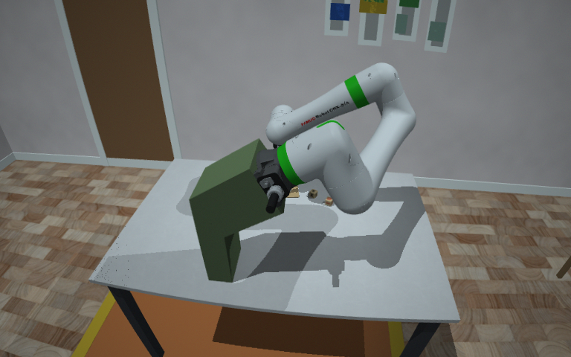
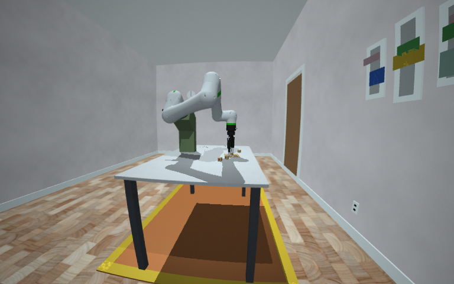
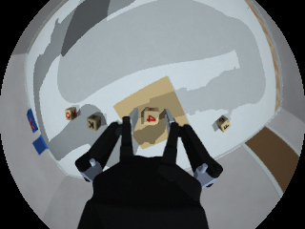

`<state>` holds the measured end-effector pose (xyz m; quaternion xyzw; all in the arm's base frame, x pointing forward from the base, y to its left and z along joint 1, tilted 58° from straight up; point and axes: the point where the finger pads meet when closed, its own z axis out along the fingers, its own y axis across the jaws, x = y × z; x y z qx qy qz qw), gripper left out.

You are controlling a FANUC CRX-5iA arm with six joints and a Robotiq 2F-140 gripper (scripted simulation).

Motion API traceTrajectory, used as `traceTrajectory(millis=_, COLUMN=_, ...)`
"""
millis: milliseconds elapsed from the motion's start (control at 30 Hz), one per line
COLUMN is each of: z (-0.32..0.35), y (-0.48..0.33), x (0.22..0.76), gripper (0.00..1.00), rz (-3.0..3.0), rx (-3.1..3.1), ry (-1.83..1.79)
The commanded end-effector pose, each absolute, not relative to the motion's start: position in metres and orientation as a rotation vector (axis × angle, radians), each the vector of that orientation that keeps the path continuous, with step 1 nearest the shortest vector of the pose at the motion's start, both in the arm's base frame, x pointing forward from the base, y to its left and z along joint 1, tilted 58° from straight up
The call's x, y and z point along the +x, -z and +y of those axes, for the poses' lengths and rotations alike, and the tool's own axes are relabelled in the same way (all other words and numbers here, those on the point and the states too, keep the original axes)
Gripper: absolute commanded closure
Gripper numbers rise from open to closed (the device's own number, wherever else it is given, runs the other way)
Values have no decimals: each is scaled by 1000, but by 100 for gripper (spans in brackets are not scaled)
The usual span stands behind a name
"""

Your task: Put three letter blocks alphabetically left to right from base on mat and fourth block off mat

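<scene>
In the wrist view a small tan mat [image 3: 152, 116] lies on the white table. A wooden block with a red number [image 3: 152, 116] sits on it. My gripper [image 3: 151, 114] hangs over this block with a finger on each side; the fingers stand part open and I see a small gap to the block. Left of the mat and off it lie a block with a red mark [image 3: 71, 114] and a block with a dark mark [image 3: 94, 121]. A fourth block [image 3: 221, 122] lies on the table to the right. The exterior view shows the gripper [image 2: 230, 148] low over the blocks.
The green pedestal [image 1: 229, 210] of the arm stands on the table. In the top view the arm's body hides the gripper; two blocks [image 1: 312, 193] [image 1: 328, 201] show beside it. The table's far edge runs close behind the blocks.
</scene>
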<state>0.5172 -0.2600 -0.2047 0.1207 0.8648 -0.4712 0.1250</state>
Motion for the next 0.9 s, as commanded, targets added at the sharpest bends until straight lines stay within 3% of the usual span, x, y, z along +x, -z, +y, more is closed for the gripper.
traceTrajectory(millis=0, z=-260, y=205, x=517, gripper=60, rz=2520, rx=351, ry=1372)
traceTrajectory(millis=233, z=-260, y=205, x=517, gripper=60, rz=2520, rx=351, ry=1372)
traceTrajectory(millis=267, z=-260, y=205, x=517, gripper=72, rz=2520, rx=351, ry=1372)
traceTrajectory(millis=800, z=-260, y=205, x=517, gripper=72, rz=2520, rx=351, ry=1372)
traceTrajectory(millis=833, z=-260, y=205, x=517, gripper=84, rz=2520, rx=351, ry=1372)
traceTrajectory(millis=867, z=-260, y=205, x=517, gripper=84, rz=2520, rx=351, ry=1372)
